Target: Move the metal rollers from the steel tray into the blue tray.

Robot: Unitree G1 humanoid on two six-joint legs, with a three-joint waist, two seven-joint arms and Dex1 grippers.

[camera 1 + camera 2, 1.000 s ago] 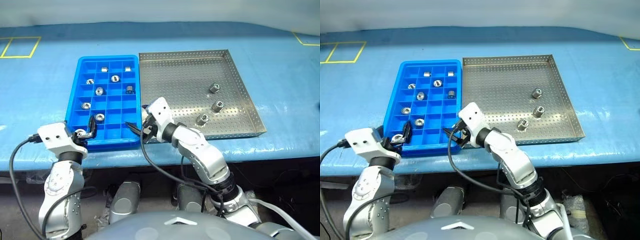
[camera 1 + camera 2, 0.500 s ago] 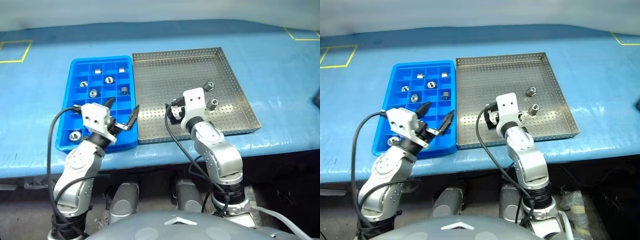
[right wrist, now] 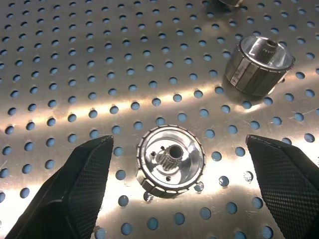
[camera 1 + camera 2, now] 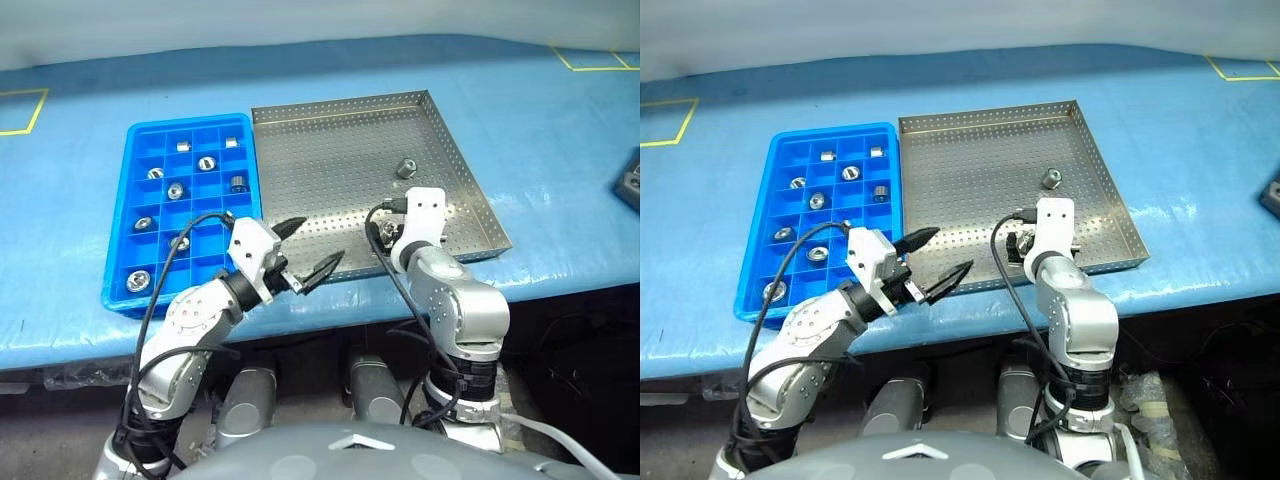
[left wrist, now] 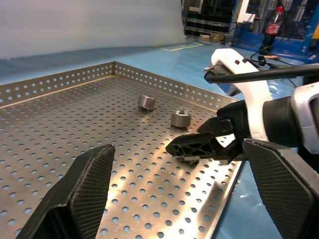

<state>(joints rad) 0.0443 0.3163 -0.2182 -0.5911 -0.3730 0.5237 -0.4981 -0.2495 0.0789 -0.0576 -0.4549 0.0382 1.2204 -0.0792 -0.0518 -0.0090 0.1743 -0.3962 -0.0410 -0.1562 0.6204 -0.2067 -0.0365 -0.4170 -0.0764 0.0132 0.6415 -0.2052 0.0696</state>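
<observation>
Roller (image 3: 171,159) sits between your right gripper's (image 3: 182,189) wide-open fingers, untouched, on the steel tray (image 4: 330,160); left gripper (image 4: 305,250) open, empty.

Two arms of rounded silver-grey segments joined by black rings. Each wrist ends in a white housing, behind which a black cable loops back along the forearm. The left gripper (image 4: 306,250) carries two black, tapering fingers (image 5: 87,186) with a cross-hatched, knurled inner face; the right gripper (image 3: 172,164) has fingers (image 3: 284,181) of the same black textured kind, broad at the base and narrowing toward the tip.
</observation>
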